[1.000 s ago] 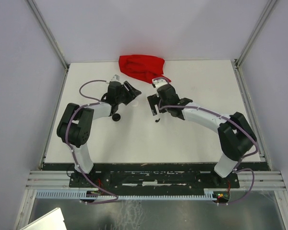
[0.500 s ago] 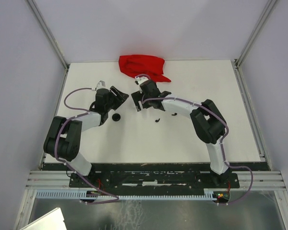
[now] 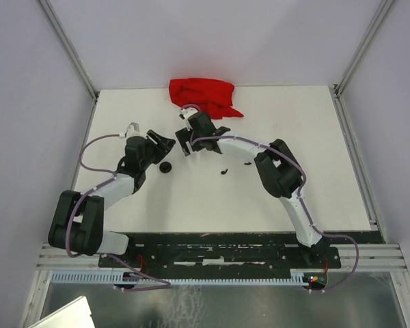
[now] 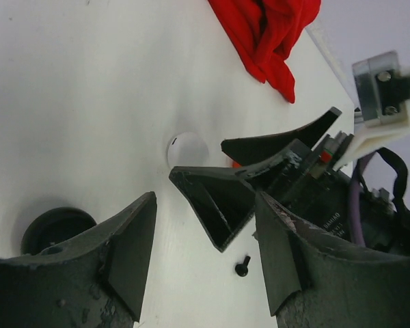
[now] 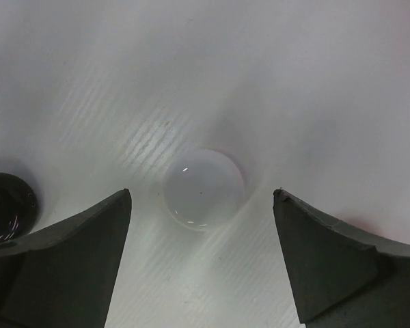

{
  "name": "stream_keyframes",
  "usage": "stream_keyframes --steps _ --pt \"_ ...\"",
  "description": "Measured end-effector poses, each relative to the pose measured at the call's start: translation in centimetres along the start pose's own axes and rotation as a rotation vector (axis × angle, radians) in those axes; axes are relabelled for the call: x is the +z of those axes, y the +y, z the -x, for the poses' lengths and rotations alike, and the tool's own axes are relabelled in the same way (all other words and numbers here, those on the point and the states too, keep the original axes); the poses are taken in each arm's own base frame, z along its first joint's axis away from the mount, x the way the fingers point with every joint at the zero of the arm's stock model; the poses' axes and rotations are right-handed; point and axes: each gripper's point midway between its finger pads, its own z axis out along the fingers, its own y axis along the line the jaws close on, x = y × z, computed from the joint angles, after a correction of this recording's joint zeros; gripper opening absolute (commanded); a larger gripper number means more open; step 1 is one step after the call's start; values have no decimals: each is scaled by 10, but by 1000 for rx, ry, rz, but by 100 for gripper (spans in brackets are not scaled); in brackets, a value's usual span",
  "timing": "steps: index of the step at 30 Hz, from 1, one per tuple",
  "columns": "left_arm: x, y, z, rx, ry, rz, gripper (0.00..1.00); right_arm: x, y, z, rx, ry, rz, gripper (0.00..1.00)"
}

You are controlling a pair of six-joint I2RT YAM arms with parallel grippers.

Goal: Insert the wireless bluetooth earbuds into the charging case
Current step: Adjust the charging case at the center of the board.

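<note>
A white round charging case (image 5: 203,188) lies on the table just ahead of my open right gripper (image 5: 201,205), centred between its fingertips and touching neither. The left wrist view shows that white case (image 4: 186,149) too, with the right gripper's dark fingers (image 4: 222,201) beside it. A black round case (image 3: 165,167) sits near my left gripper (image 3: 164,142), whose jaws stand open and empty (image 4: 205,266). One tiny black earbud (image 4: 242,266) lies on the table between the left fingers' lines, also visible as a black earbud (image 3: 224,171) from above.
A crumpled red cloth (image 3: 203,96) lies at the table's far edge, right behind both grippers. The black case (image 5: 3,208) shows at the left edge of the right wrist view. White enclosure walls stand around the table (image 3: 294,184).
Both arms have swung left. The right gripper moved from near the table's centre to over the white case. The left gripper drew back to the left, closer to the black case.
</note>
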Motion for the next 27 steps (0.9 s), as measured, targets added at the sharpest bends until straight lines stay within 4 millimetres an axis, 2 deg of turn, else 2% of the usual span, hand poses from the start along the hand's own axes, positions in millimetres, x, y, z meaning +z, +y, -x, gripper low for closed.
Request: stream_keyframes --steps 10,19,23,27 --pt "-29 -5 18 -6 -73 -28 66 18 4 -11 -50 35 -27 84" --pt "-35 -1 22 -11 -90 -24 66 17 3 -13 -75 44 -45 71" --pt "-35 1 21 -11 -87 -20 66 17 1 -13 -93 44 -49 63" --pt "-36 3 20 -12 -85 -14 66 17 1 -13 -115 44 -47 48"
